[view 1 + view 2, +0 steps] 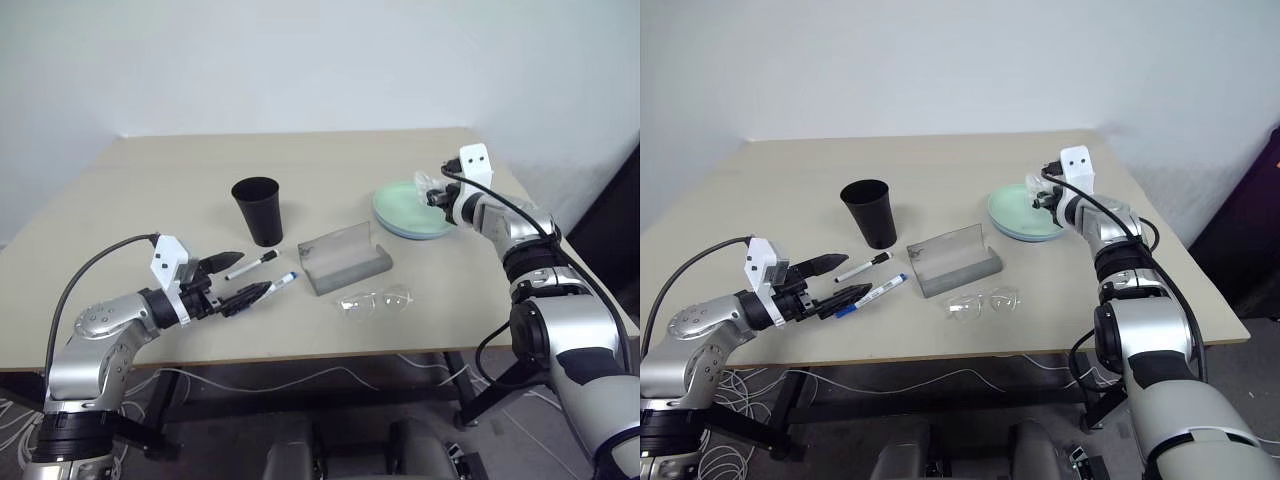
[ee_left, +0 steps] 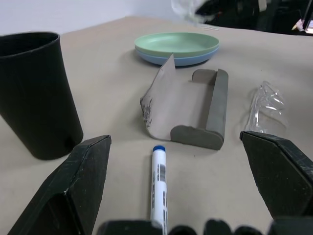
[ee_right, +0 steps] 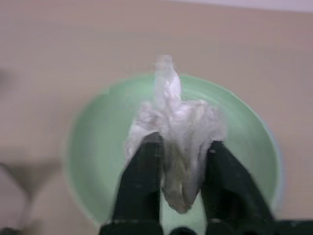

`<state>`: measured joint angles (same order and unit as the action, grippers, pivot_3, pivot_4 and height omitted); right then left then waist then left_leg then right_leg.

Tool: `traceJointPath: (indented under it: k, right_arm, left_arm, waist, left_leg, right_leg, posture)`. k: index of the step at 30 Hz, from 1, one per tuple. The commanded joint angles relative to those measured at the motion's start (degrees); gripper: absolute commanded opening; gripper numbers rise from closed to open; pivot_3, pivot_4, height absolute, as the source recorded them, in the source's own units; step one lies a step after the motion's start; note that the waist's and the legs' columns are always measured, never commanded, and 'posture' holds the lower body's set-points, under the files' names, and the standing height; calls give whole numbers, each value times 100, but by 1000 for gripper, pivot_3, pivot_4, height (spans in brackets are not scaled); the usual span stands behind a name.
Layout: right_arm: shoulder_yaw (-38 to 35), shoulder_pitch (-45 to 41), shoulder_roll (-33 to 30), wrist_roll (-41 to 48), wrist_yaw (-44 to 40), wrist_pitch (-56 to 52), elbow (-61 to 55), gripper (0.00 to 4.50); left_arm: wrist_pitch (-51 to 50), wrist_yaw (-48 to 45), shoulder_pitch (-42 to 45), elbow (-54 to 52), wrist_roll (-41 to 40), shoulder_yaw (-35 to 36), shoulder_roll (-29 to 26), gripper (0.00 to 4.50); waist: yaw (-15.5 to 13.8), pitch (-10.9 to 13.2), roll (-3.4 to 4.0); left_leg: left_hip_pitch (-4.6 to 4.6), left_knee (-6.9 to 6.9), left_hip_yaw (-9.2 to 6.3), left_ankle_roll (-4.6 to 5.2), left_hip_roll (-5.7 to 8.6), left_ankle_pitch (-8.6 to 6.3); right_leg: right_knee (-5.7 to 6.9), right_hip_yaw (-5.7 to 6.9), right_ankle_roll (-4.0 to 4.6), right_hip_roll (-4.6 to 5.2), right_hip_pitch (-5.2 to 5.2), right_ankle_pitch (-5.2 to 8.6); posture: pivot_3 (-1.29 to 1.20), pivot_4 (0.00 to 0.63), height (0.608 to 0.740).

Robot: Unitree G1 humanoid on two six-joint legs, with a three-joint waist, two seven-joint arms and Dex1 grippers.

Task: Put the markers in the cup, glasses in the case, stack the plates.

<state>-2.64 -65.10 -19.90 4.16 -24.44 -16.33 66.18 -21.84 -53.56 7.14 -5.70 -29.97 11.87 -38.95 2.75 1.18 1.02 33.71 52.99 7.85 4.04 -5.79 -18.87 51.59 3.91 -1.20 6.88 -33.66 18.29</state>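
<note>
Tissue (image 3: pixel 173 115) (crumpled) over stacked plates (image 3: pixel 98 147)

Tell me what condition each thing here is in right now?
Cup: upright, empty.
Case: lid open.
Glasses: on the table, outside the case.
Plates: stacked, green on blue.
Markers: lying flat, capped.
Tissue: pinched by right gripper.
Left gripper: open.

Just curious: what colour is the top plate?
Mint green, over a light blue one; clearest in the left wrist view.
</note>
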Motion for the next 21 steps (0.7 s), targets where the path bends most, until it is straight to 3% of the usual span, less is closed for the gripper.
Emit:
traceJointPath:
  k: [1, 7, 14, 21]
  right_arm:
    - [4, -399, -62, -177, 59, 503, 120, 2418]
    - [-60, -349, -272, -212, -274, 625, -3, 4456]
    - [189, 590, -1246, 48, -2284, -463, -2304, 4456]
    - [253, 1643, -2390, 672, -3981, -1650, -4669, 4456]
  left_arm:
    - [60, 31, 80, -119, 7, 29, 1, 4500]
    - [77, 33, 26, -162, 9, 57, -6, 4500]
    - [11, -41, 369, -416, 128, -239, -127, 4500]
    - [254, -273, 1455, -373, 761, -1167, -126, 4500]
  waist:
    - [1, 0, 0]
    - [-13, 0, 0]
    - [-89, 0, 1]
    - [-138, 1, 3]
  left_leg:
    - [0, 1, -1, 2, 0, 1]
    - [0, 9, -5, 5, -1, 1]
    - [0, 8, -15, 6, 7, -1]
    - [-8, 2, -15, 7, 5, 1]
  right_leg:
    - [2, 0, 0, -1, 0, 0]
    - [4, 0, 1, -2, 3, 0]
    - [-15, 4, 0, 3, 18, 1]
    - [-27, 11, 0, 1, 29, -2]
  posture:
    - [0, 0, 639]
    - [0, 0, 639]
    - [0, 0, 639]
    - [0, 0, 639]
